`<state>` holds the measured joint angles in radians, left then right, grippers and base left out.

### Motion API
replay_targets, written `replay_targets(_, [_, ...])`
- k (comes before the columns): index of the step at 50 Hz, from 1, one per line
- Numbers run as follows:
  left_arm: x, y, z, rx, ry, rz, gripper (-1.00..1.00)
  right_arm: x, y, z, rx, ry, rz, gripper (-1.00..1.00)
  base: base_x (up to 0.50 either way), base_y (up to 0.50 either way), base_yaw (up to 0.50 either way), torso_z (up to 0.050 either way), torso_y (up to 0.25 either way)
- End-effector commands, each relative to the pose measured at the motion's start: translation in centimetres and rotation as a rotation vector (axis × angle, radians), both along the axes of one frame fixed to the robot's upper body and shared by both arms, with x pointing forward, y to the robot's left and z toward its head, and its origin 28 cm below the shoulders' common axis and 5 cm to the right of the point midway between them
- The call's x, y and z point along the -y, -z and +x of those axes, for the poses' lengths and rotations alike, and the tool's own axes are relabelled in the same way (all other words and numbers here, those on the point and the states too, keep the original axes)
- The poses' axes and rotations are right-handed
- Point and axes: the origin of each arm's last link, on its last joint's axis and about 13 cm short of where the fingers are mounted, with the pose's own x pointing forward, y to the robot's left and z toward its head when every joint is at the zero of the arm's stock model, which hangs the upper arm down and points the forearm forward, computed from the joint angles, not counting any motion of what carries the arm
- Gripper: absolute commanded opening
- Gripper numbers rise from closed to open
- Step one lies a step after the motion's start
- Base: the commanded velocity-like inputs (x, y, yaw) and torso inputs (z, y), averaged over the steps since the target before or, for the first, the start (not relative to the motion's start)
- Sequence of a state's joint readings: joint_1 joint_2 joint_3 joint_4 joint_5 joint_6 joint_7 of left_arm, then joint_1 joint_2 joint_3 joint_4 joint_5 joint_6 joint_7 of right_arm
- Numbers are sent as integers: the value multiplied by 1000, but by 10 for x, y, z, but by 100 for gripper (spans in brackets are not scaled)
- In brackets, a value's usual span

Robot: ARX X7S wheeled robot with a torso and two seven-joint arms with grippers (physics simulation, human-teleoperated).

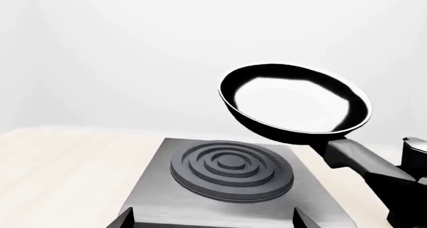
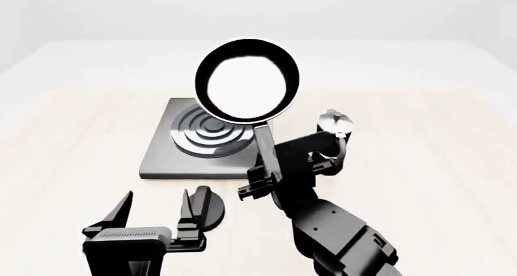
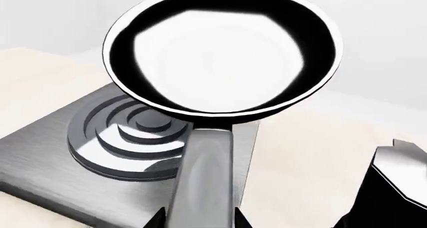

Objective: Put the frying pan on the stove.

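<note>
pale wood table [image 2: 72, 143] under a blank white backdrop, filling the head view from edge to edge.

lower left of the head view: left gripper [image 2: 154, 212], fingers spread wide, holding nothing, hovering over the table just in front of the stove's near edge. small round black knob [image 2: 212, 208] just beside its right finger.

centre left: stove [image 2: 166, 149], a grey slab lying flat on the table, dark burner rings [image 2: 212, 132] on top. in the left wrist view, stove [image 1: 313, 198] low in the middle of the frame, rings [image 1: 231, 169] bare.

centre: pan [image 2: 246, 82], lifted clear of the stove, tilted so the glossy inside faces the camera, overlapping the rings' far right part in the head view. in the left wrist view, pan [image 1: 295, 100] up in the air at right, above and to the right of the rings, not touching. in the right wrist view, pan [image 3: 223, 53] fills the upper frame, handle [image 3: 203, 178] running down to the bottom edge.

centre right: right gripper [image 2: 265, 174] clamped on the handle [image 2: 265, 144], arm trailing to the lower right.

right of the handle: moka pot [image 2: 335, 123], partly hidden by the arm.
</note>
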<state>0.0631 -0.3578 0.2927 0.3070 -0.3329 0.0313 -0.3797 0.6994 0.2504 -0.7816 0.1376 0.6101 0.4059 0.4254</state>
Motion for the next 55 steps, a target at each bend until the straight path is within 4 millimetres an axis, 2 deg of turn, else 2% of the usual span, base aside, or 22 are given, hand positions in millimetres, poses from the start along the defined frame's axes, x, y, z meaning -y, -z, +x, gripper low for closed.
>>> replay_targets(1, [0,0,0,2,-1,0,100,7,-19,11,77,-51,-77,-100,0,0,0,0,0])
replay_targets(8, [1,-1,0,2,1,2,100,14,-23,17,65,-88,-64,-100,0,0,0,1,3])
replay_targets(16, [1,0,1,0,0,4,100,18,-17,22,52,-83,-97,-100,0,0,0,0,1])
replay_targets(37, [1,-2,1,2,-3,8,100,15,-25,23,21,-161,-114,-100,0,0,0,0,2])
replay_targets(55, [3,1,1,-6,1,10,100,13,-32,27,-28,-210,-54,-100,0,0,0,1,2])
